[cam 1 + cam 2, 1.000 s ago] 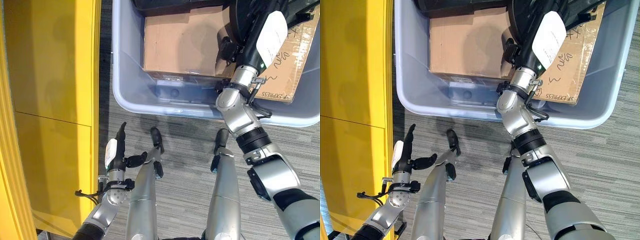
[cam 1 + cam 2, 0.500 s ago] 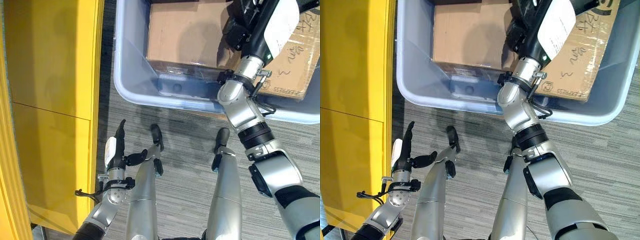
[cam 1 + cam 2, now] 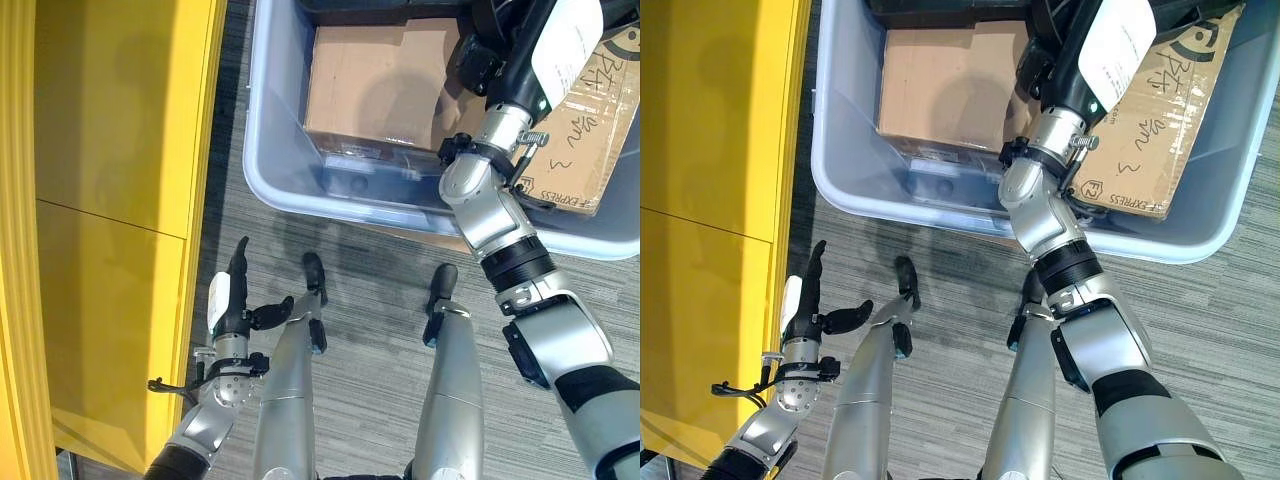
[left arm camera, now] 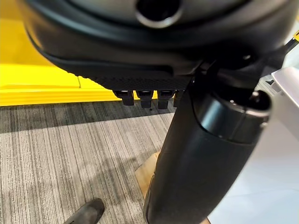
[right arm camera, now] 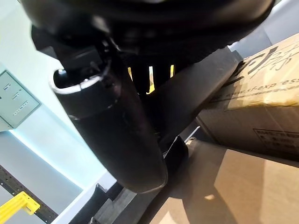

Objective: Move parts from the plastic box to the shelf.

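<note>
In the left eye view the right hand (image 3: 520,50) reaches into the pale blue-grey plastic box (image 3: 275,170) over a flat brown cardboard carton (image 3: 375,85); it is closing on a black object. The left hand (image 3: 232,305) hangs relaxed, fingers straight, beside the yellow shelf (image 3: 110,200). The right wrist view shows a second printed cardboard carton (image 5: 261,116).

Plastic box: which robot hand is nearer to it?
Right. The right robot hand reaches inside the plastic box, above the cardboard boxes. The left robot hand hangs outside it, over the carpet beside the yellow shelf.
</note>
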Tool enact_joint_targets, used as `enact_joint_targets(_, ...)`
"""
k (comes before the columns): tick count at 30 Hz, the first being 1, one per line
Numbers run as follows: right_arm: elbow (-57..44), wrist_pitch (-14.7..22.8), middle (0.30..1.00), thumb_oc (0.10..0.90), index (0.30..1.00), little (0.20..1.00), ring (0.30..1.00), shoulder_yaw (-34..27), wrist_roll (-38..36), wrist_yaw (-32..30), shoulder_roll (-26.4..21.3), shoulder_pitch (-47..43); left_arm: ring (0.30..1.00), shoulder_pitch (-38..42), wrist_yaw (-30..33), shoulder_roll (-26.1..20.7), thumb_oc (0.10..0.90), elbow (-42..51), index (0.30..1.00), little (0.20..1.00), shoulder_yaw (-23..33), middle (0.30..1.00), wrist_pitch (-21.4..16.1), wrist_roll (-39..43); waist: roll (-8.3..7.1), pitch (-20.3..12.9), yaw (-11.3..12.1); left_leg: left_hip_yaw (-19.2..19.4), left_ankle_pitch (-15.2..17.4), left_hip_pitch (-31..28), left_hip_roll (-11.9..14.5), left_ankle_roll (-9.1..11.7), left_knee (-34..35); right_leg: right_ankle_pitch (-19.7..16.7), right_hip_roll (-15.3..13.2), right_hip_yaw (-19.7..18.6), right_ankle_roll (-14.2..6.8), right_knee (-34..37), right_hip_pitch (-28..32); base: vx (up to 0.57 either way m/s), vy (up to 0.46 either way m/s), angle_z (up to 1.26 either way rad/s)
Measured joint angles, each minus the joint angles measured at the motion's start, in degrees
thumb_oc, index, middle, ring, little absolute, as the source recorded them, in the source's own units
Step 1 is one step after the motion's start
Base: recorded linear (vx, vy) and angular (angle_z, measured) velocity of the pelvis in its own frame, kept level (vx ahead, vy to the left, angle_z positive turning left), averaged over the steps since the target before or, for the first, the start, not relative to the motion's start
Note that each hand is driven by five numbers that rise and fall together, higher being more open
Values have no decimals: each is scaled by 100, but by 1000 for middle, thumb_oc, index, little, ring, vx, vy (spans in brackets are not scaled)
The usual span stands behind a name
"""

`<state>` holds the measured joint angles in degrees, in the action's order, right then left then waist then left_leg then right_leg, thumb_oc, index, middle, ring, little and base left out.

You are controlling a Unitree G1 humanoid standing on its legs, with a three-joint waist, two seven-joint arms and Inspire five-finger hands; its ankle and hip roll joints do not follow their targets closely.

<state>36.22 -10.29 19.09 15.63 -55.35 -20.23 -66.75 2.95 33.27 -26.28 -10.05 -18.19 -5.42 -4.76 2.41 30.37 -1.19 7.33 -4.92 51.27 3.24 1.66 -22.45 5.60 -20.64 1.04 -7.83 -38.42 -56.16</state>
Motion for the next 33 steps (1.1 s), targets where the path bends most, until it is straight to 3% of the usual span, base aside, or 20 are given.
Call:
enact_joint_targets(8,61,-6,300,400,300,300,300,28,-10,44,-38,38,1000,33,-11,12,900,0,1000,1000,-8,1000,6,1,0,0,6,-75,-105,-155,-1,72,109,-3,-2,97,7,-5,163,-14,-9,2)
enact_joint_targets(13,56,-12,300,400,300,300,300,38,-14,265,-37,375,1000,35,-27,13,900,-27,1000,1000,-3,1000,17,0,-1,0,26,-67,-116,-755,-21,53,360,9,-3,118,-4,111,687,0,0,0)
enact_joint_targets(20,25,-30,300,400,300,300,300,84,-8,618,-33,1029,1000,19,-172,25,900,-57,1000,1000,-20,1000,16,-7,-13,-7,30,-122,-237,-1869,-7,98,962,95,31,301,8,443,1717,23,-31,1)
enact_joint_targets(25,-18,-31,300,400,300,300,300,97,-1,1018,-31,1590,1000,-17,-410,39,900,-179,1000,1000,-23,1000,48,-4,-50,1,26,-125,-271,-2810,71,197,1323,35,133,481,-50,862,2729,47,-46,-4)
enact_joint_targets(33,-347,-27,300,400,300,300,300,78,-1,1544,-19,1923,1000,-71,-672,61,900,-287,1000,1000,53,1000,42,5,-79,-21,-15,-21,-280,-3855,138,211,1809,-93,263,569,-138,1520,3822,89,-30,-8)
